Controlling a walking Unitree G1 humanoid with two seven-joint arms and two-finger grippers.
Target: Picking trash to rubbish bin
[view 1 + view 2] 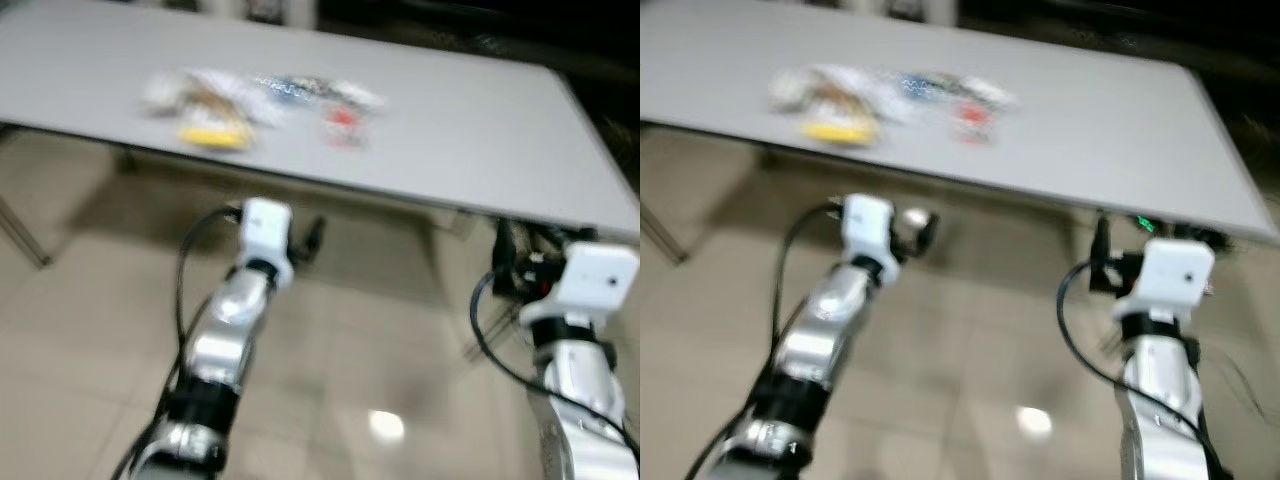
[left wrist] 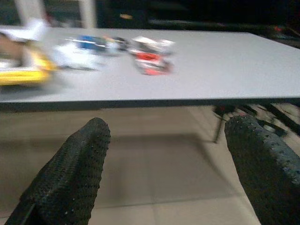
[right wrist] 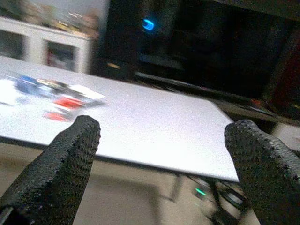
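I have both silver arms raised ahead of me, each in the lower half of the head view. My left arm (image 1: 228, 330) angles up from the lower left toward the centre, its white wrist block at the top. My right arm (image 1: 585, 370) stands at the lower right, wrist upright. The left gripper (image 2: 164, 154) has its two black fingers spread wide, and the right gripper (image 3: 161, 159) is likewise parted, holding nothing.

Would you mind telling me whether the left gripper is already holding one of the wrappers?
No: the left gripper is open with nothing between its fingers, short of the table where the wrappers lie.
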